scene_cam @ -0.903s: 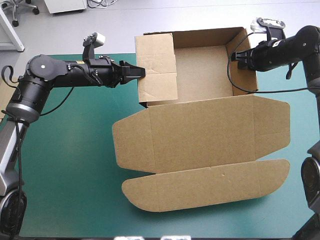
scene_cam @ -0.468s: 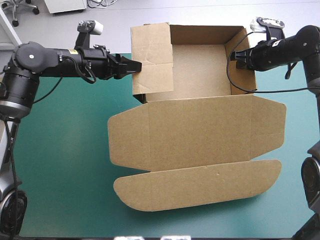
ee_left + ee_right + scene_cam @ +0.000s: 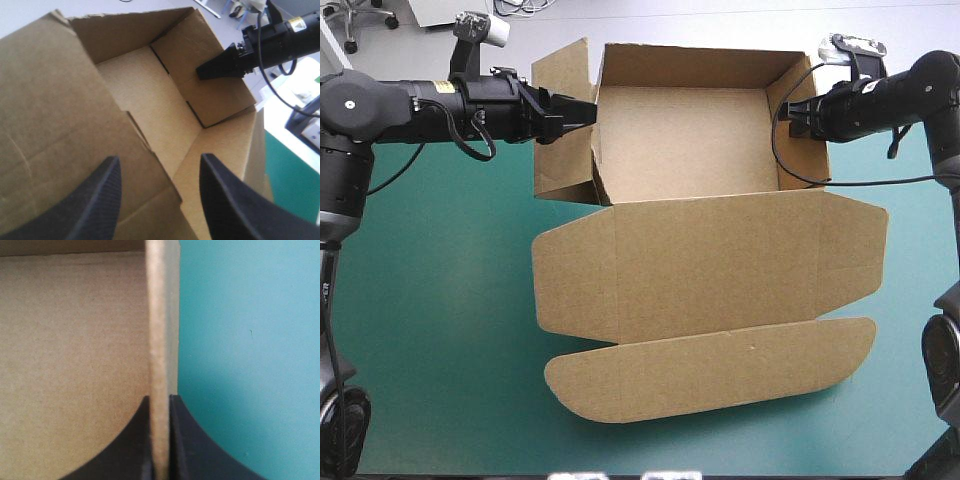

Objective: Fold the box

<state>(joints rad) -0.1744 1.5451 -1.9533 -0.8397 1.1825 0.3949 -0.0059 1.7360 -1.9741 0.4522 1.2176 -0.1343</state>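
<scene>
The brown box (image 3: 685, 135) stands as an open tray at the table's far side. Its lid (image 3: 710, 260) lies flat toward the front, ending in a long rounded flap (image 3: 710, 370). The left side flap (image 3: 563, 125) leans outward, away from the tray. My left gripper (image 3: 588, 110) is open at that flap's upper edge. In the left wrist view the flap's edge (image 3: 125, 115) runs between the spread fingers of this gripper (image 3: 159, 159). My right gripper (image 3: 788, 115) is shut on the tray's right wall, and the wall's edge (image 3: 160, 340) sits pinched in it (image 3: 160, 399).
The flat lid and its front flap take up the middle of the table and reach near the front edge. Teal-green cover (image 3: 430, 330) shows to the left of the lid, with a narrower strip (image 3: 915, 250) to its right.
The left side flap, earlier folded in over the tray, has swung outward to the left. My left arm has moved back and toward the far edge. The box has slid slightly left. The right gripper kept its hold.
</scene>
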